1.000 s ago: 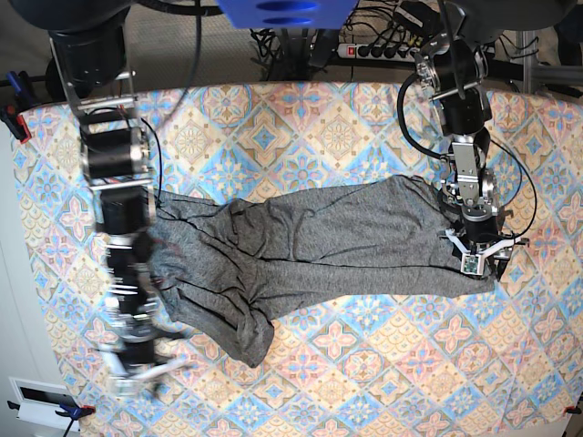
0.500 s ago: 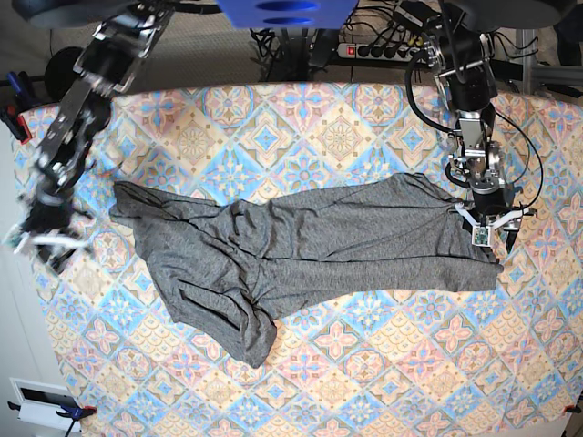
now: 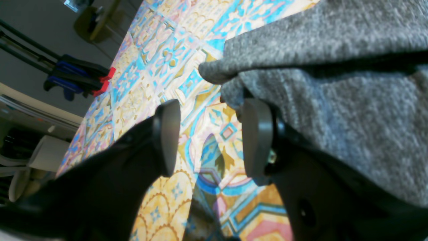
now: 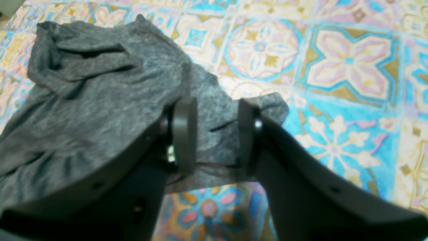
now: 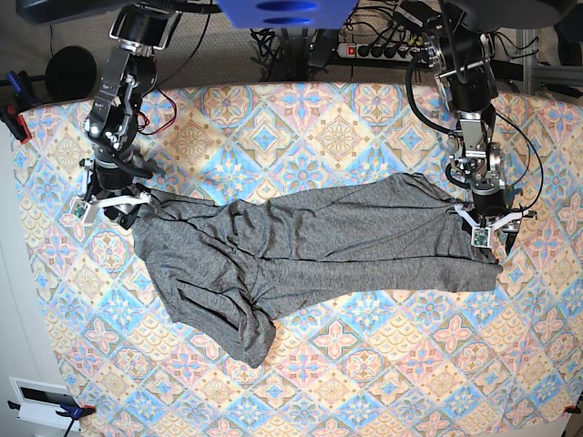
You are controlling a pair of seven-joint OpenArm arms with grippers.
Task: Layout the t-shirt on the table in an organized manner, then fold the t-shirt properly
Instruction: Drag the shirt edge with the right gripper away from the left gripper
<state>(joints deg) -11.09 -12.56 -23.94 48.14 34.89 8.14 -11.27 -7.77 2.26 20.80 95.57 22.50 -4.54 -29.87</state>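
The dark-grey t-shirt (image 5: 319, 237) lies stretched left to right across the patterned table (image 5: 346, 137), with a bunched part hanging toward the front left. My left gripper (image 5: 492, 238) stands at its right end. In the left wrist view it (image 3: 209, 139) is open, bare table between the fingers and the shirt's edge (image 3: 334, 100) against the right finger. My right gripper (image 5: 107, 208) is at the shirt's left corner. In the right wrist view it (image 4: 216, 137) is open well above a flat grey corner (image 4: 100, 93).
A power strip (image 5: 378, 50) and cables lie behind the table's far edge. A blue and red clamp (image 5: 14, 118) grips the table's left edge, and another clamp (image 3: 80, 75) shows in the left wrist view. The table's right edge is near my left gripper.
My right arm has swung from the front left, out past the shirt's left side, and back in to the shirt's left corner. The shirt's left end stayed about where it was. The left arm barely moved.
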